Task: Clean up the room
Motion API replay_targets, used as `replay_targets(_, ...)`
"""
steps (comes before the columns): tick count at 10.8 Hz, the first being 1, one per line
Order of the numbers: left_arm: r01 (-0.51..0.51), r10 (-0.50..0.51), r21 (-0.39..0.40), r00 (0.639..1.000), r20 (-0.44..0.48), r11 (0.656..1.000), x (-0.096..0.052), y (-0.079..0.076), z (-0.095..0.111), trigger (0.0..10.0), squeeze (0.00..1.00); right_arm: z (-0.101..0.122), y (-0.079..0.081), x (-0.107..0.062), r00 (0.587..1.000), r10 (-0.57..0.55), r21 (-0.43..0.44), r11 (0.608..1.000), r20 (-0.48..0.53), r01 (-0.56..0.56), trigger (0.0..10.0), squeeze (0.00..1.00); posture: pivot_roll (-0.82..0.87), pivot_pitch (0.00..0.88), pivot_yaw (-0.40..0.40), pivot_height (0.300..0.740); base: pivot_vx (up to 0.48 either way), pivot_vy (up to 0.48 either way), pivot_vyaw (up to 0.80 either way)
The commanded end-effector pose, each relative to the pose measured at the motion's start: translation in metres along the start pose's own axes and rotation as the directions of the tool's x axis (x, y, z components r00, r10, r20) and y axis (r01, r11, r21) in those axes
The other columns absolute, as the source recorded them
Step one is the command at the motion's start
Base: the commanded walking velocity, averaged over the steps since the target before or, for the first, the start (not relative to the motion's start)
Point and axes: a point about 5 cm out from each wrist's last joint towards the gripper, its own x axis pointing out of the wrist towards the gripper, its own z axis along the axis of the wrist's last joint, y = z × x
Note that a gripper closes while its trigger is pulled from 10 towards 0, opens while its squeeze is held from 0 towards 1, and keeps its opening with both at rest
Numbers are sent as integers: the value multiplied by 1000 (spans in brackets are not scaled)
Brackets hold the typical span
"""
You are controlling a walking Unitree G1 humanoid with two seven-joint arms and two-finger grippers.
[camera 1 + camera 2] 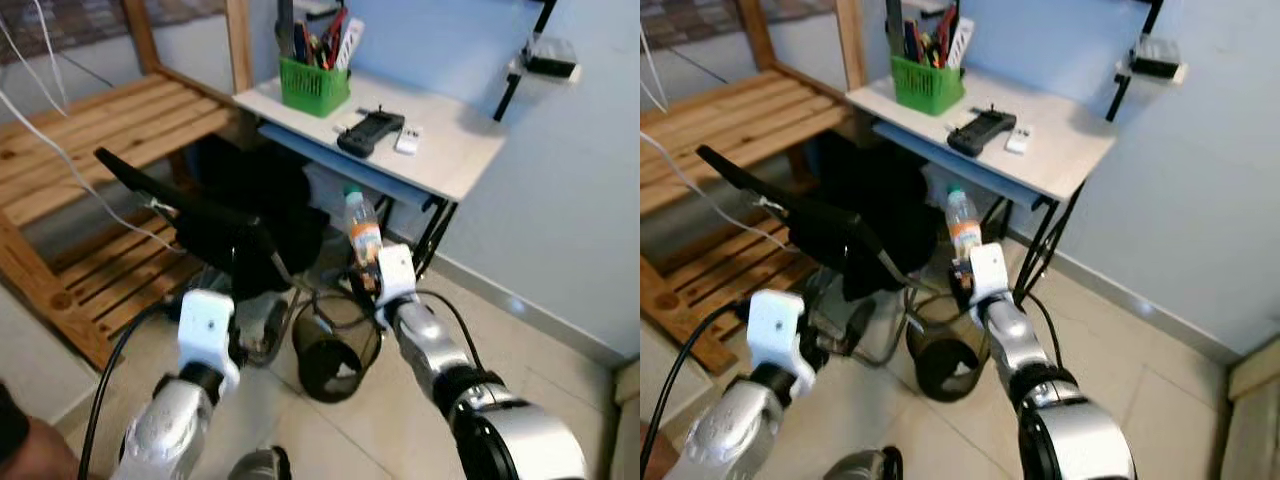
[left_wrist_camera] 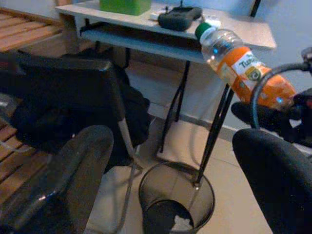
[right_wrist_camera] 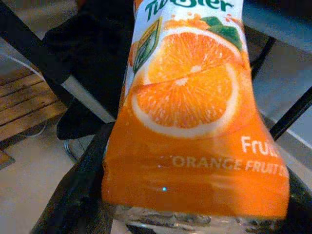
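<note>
Nearest, low in the head views: two silver arms reach fwd over the tiled floor (image 1: 560, 390). Left hand (image 1: 215, 325) hovers near a black chair (image 1: 255, 225) w/ fingers (image 2: 58, 180) spread apart, nothing between them. Right hand (image 1: 372, 282) is clenched on the lower body of an orange juice bottle (image 1: 364, 232); bottle stands roughly upright, green cap on top, orange-slice label facing the right wrist camera (image 3: 190, 102). Directly below and slightly left of the bottle: a round black wire-mesh waste bin (image 1: 335, 355) on the floor, a scrap of white paper at its bottom. The bottle is above the bin, not inside it. Behind the bin: the black chair stands by the black legs of a small white tabletop (image 1: 450, 150). On the tabletop: green pen caddy (image 1: 314, 85), black controller-like device (image 1: 370, 130), small white item (image 1: 407, 139) just beside it. Far left: slatted wooden bed frame (image 1: 90, 130) w/ white cables draped across.
</note>
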Motion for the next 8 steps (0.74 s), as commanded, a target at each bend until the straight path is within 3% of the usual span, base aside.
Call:
replay_targets(1,8,-8,12,1000,3,1000,-7,-5,5,10000,0,2,0,2,1000,-18,30,999,-6,18,10000,0,207,112,-1,740,0,0,0)
replay_targets(4,10,-10,14,1000,-13,1000,-31,-15,13,10000,0,-9,9,0,998,-18,41,999,-55,20,10000,0,282,201,15,740,0,0,0)
replay_targets(8,-1,2,16,998,-60,1000,-45,-26,13,10000,0,-15,-3,-3,994,-63,36,997,-91,67,10000,0,281,262,-11,740,0,0,0)
